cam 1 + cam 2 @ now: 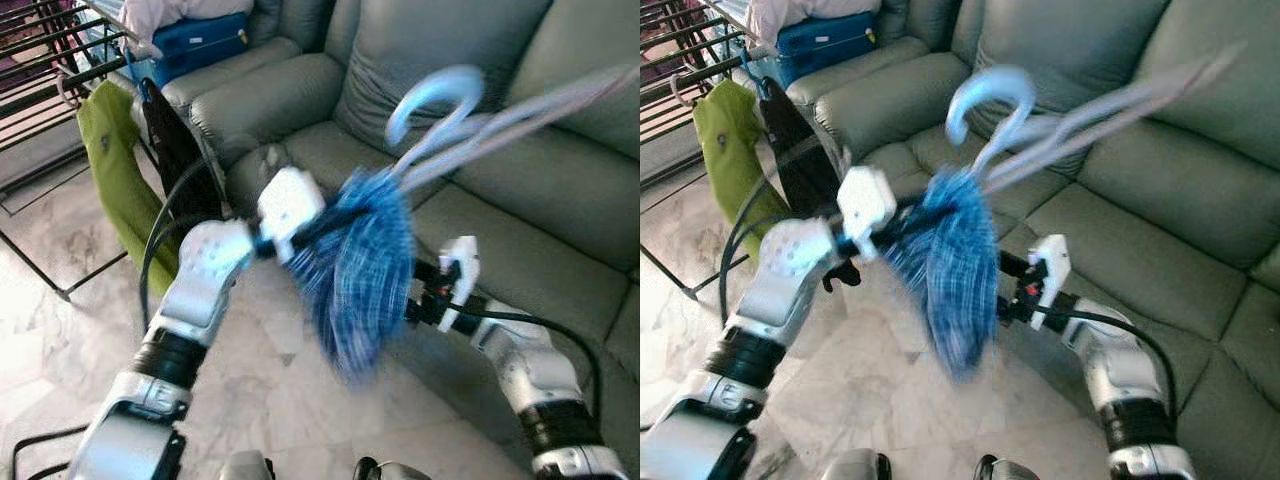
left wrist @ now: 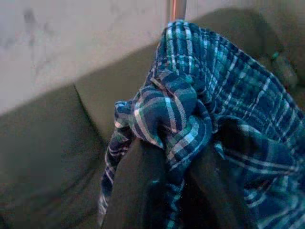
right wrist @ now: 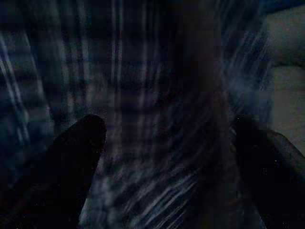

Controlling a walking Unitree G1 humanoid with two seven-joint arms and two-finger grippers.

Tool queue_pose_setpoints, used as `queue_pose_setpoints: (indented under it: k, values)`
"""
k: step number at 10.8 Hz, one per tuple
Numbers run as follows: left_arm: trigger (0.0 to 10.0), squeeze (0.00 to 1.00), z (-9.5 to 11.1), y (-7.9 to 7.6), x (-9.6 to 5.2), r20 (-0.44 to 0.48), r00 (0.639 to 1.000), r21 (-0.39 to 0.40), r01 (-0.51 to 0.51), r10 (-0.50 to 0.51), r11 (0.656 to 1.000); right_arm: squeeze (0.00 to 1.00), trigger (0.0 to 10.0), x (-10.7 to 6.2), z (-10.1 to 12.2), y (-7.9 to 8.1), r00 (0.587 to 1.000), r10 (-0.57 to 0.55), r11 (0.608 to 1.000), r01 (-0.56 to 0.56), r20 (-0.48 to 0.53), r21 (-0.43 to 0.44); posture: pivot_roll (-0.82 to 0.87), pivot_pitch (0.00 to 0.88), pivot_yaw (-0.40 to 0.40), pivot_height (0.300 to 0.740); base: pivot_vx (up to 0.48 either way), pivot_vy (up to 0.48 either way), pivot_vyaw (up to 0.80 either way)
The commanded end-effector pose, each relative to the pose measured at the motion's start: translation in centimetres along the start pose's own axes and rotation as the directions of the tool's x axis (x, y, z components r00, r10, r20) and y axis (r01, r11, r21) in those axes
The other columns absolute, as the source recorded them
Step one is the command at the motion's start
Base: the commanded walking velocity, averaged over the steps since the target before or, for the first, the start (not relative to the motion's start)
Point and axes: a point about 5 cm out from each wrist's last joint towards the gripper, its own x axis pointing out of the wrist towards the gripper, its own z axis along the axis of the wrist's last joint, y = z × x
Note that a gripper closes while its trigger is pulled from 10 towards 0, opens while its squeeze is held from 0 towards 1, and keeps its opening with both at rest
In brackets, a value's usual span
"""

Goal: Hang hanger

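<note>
One pale blue plastic hanger (image 1: 440, 105), blurred, is raised in front of the grey leather sofa (image 1: 520, 190), its curved hook uppermost and its arms slanting up to the right. A blue plaid cotton shirt (image 1: 360, 265) hangs bunched from it, soft and creased. Left end effector (image 2: 174, 183), arm bent at the elbow and reaching up and inward, has its black fingers (image 2: 138, 186) pinched on a fold of the plaid shirt. Right end effector (image 3: 169, 138), forearm raised from the lower right, has its fingers spread wide against the cloth. Farther left, a green garment (image 1: 115, 170) and a black one (image 1: 180, 150) hang on a dark metal drying rack (image 1: 50, 50) over the marble floor (image 1: 60, 250).
</note>
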Motion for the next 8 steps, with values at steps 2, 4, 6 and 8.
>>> queue_pose_setpoints:
  k: [2, 4, 6, 8]
  values:
    - [10.0, 0.00, 2.6, 0.1, 1.3, 0.083, 0.996, 0.034, 0.011, -0.014, 0.999, 0.00, 10.0, 0.5, -0.9, -0.3, 0.998, -0.038, 0.999, 0.037, -0.052, -0.010, -0.04, 0.040, 0.017, 0.740, 0.000, 0.000, 0.00]
    - [10.0, 0.00, 5.5, -0.2, 2.3, 0.172, 0.984, 0.008, 0.041, -0.041, 0.999, 0.00, 10.0, 0.3, -1.5, -2.4, 0.969, -0.229, 0.973, 0.224, -0.090, -0.061, -0.04, 0.043, 0.010, 0.740, 0.000, 0.000, 0.00]
    - [10.0, 0.00, 7.1, -0.3, 2.5, 0.218, 0.975, -0.003, 0.046, -0.044, 0.999, 0.00, 3.6, -0.8, -1.9, -4.8, 0.876, -0.465, 0.884, 0.453, -0.131, -0.112, -0.03, 0.047, 0.003, 0.740, 0.000, 0.000, 0.00]
    - [10.0, 0.00, 5.2, 1.7, 0.9, 0.139, 0.989, -0.003, -0.043, 0.043, 0.999, 0.00, 0.0, -2.7, -1.4, -5.7, 0.840, -0.534, 0.845, 0.527, -0.098, -0.094, -0.04, 0.054, -0.002, 0.740, 0.000, 0.000, 0.00]
